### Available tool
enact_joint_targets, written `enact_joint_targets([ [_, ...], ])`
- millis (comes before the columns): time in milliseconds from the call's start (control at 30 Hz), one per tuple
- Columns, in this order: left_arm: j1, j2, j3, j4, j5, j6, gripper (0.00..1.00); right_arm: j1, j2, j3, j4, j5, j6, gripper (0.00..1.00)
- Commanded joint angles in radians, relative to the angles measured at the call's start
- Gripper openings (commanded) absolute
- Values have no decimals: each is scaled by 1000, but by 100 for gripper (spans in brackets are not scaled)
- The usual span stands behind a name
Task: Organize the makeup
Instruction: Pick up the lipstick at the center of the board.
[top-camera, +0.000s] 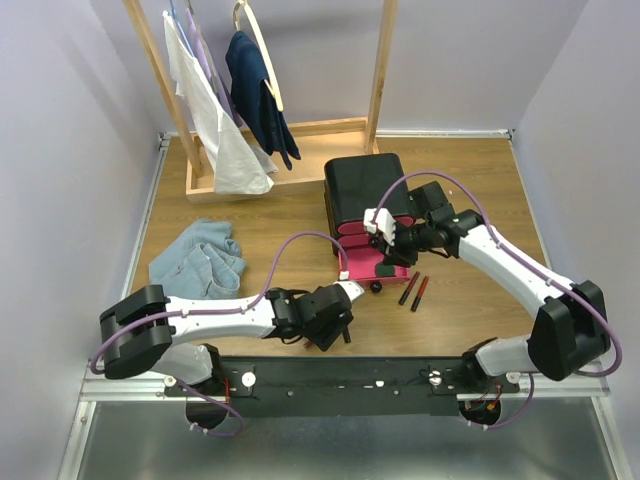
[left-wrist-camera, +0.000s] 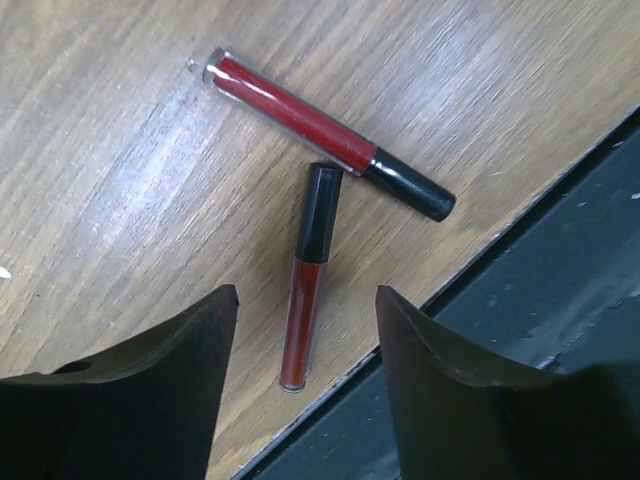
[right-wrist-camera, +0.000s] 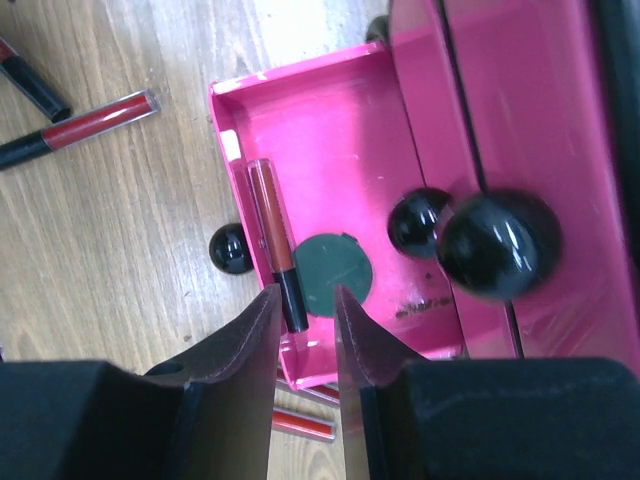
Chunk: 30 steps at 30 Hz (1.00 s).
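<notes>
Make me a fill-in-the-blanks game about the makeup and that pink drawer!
1. The open pink drawer holds one lip tube and a round dark ___ compact.
2. Below the left end effector, ___ lip tubes lie on the wooden table.
3. The crumpled cloth left of the black box is light ___.

Missing words: green; two; blue.
</notes>
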<state>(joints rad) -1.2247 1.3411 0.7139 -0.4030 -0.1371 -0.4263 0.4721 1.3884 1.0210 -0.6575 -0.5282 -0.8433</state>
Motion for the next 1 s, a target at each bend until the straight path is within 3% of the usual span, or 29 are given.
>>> enact_joint_targets([
  [0, -32, 52, 47, -57, -79, 4, 61, -59, -49, -36, -7, -75, 49, 35],
  [133, -42, 122, 73, -86, -110, 0, 53, -105, -78, -68, -5, -113, 72, 35],
  [233, -48, 159, 96, -106, -136, -2, 40, -142, -104, -87, -5, -137, 87, 35],
  [267, -50, 167, 101, -111, -142, -2, 31, -150, -112, -97, -4, -142, 95, 35],
  [367, -53, 178, 108, -123, -162, -5, 22, -187, -140, -124, -4, -165, 110, 35],
  [733, -55, 66, 174, -175, -245, -8, 5, -351, -241, -193, 33, -252, 208, 35],
  [967, -56, 23, 271, -108, -282, 174, 4, -467, -307, -260, 116, -343, 348, 35],
])
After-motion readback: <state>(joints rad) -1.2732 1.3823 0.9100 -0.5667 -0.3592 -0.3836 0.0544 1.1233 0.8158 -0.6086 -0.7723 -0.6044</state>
